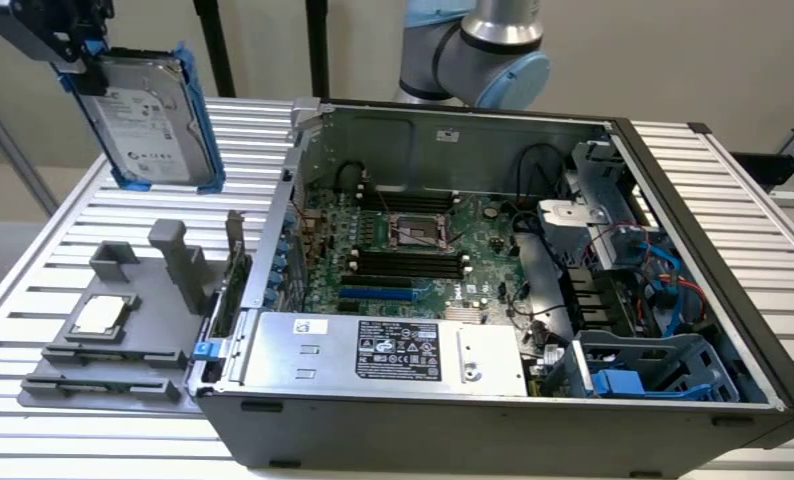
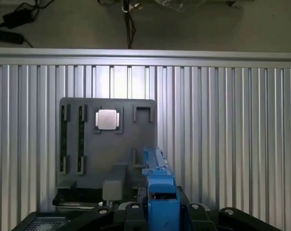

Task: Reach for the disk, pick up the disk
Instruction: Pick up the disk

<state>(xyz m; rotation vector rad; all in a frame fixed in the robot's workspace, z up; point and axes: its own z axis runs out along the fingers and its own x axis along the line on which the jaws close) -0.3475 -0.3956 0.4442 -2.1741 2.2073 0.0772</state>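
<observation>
The disk, a silver-grey hard drive with a white label in a blue caddy, hangs in the air above the table's far corner at the exterior view's left, standing on edge and slightly tilted. My gripper is shut on its upper end. In the wrist view the caddy's blue edge is clamped between my black fingers, high above the grey holder tray.
A grey holder tray with a small square silver chip lies on the ribbed metal table. The open computer case, with a motherboard and a silver box with a black label, stands to the exterior view's right.
</observation>
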